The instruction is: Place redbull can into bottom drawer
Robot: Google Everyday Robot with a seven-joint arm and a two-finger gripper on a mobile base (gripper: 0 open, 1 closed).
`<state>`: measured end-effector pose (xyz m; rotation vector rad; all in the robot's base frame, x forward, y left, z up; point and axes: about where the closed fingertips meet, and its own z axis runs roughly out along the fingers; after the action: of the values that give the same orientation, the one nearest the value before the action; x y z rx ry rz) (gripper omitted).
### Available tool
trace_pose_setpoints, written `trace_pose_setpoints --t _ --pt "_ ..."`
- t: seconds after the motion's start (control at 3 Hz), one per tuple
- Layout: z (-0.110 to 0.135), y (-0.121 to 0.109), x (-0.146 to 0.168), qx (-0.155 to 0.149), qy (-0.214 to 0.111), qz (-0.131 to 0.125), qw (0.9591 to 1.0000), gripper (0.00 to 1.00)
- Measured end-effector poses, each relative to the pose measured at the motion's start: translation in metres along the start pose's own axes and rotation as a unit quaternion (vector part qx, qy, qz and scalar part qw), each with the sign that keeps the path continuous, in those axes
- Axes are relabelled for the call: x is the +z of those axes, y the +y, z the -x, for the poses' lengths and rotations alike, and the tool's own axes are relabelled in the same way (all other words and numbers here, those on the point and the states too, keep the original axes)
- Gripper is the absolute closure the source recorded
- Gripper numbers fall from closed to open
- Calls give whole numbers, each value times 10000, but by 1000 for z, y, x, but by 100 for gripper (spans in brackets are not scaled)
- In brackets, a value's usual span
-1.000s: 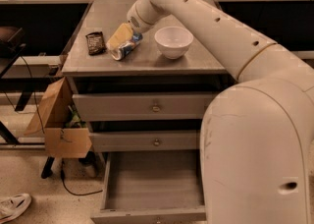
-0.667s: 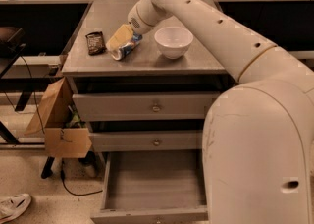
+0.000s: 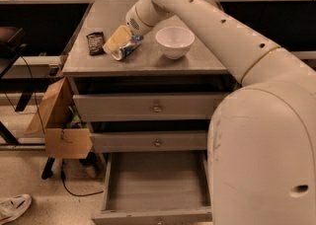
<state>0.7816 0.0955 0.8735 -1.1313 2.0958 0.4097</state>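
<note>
The redbull can point(image 3: 127, 49) lies tilted on its side on the grey cabinet top point(image 3: 148, 63), left of the white bowl, its silver end facing front-left. My gripper point(image 3: 118, 41) reaches down from the arm at upper right and sits right on the can's left side, its tan part covering part of the can. The bottom drawer point(image 3: 155, 184) is pulled out below and its inside shows nothing in it; its front edge point(image 3: 148, 216) is at the bottom of the view.
A white bowl point(image 3: 174, 41) stands right of the can. A dark brown snack packet point(image 3: 95, 42) lies to its left. The two upper drawers point(image 3: 157, 106) are closed. A cardboard box point(image 3: 59, 125), cables and a shoe point(image 3: 12, 206) are at left. My body fills the right side.
The arm has shifted only slightly; the gripper stays at the can, and the can has not moved off the cabinet top.
</note>
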Motion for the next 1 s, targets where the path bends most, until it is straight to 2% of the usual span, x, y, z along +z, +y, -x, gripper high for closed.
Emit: trace_pose_setpoints --t 0.67,1.0 --pt "-6 -3 23 89 204 192 9996 0" --pt "-6 -3 23 89 208 197 9996 18"
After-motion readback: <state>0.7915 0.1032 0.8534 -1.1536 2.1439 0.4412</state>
